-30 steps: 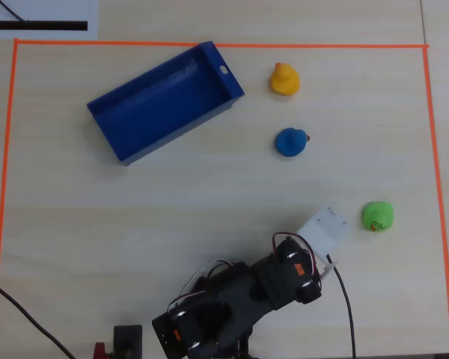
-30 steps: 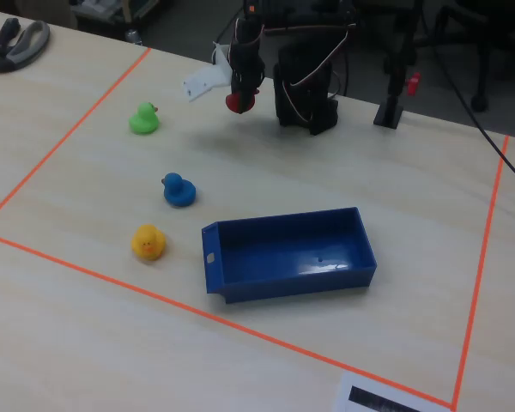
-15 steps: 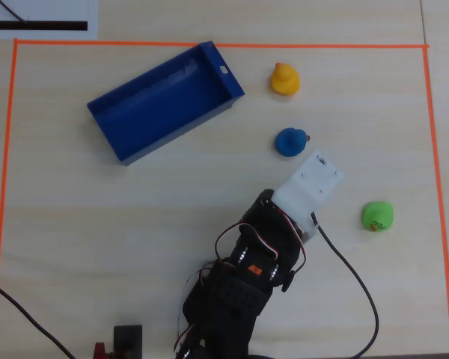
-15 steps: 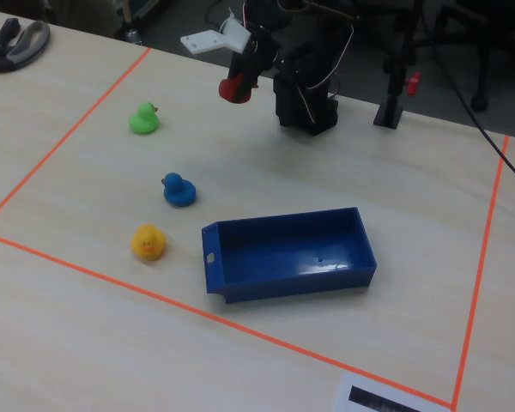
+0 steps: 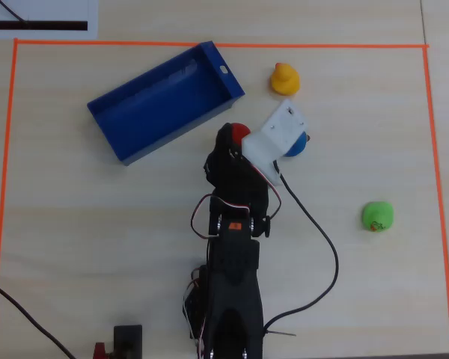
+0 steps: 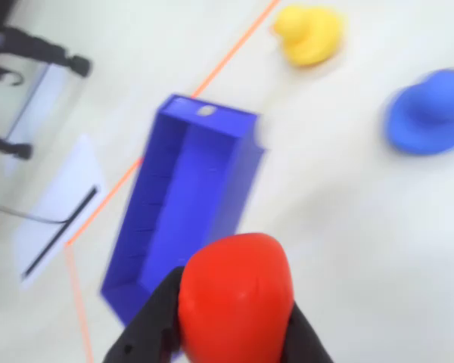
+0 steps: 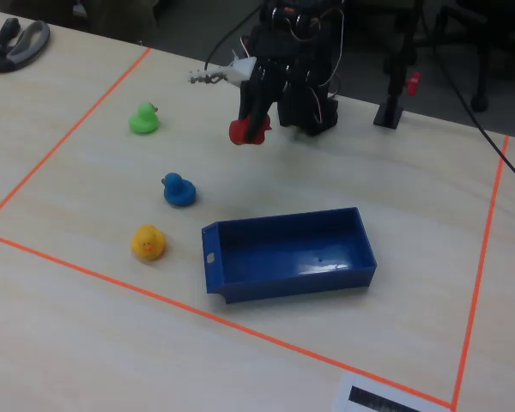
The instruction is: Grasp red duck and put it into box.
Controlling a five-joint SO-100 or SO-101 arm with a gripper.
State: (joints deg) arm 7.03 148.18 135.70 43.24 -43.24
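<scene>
My gripper (image 6: 234, 333) is shut on the red duck (image 6: 237, 299), which hangs above the table between its black fingers (image 6: 155, 321). In the overhead view the red duck (image 5: 238, 133) shows at the arm's tip, just right of the box (image 5: 165, 102), and the gripper (image 5: 236, 138) holds it there. In the fixed view the red duck (image 7: 250, 131) hangs in the gripper (image 7: 251, 129) behind the box (image 7: 289, 254), clear of it. The box (image 6: 188, 219) is dark blue, open-topped and has nothing inside.
A blue duck (image 5: 293, 142) lies partly under the white wrist camera mount (image 5: 278, 137). A yellow duck (image 5: 284, 78) sits at the back, a green duck (image 5: 377, 215) on the right. Orange tape (image 5: 217, 45) frames the work area.
The arm has swung from the near right side toward the box, carrying the red duck with it. The other ducks and the box have not moved.
</scene>
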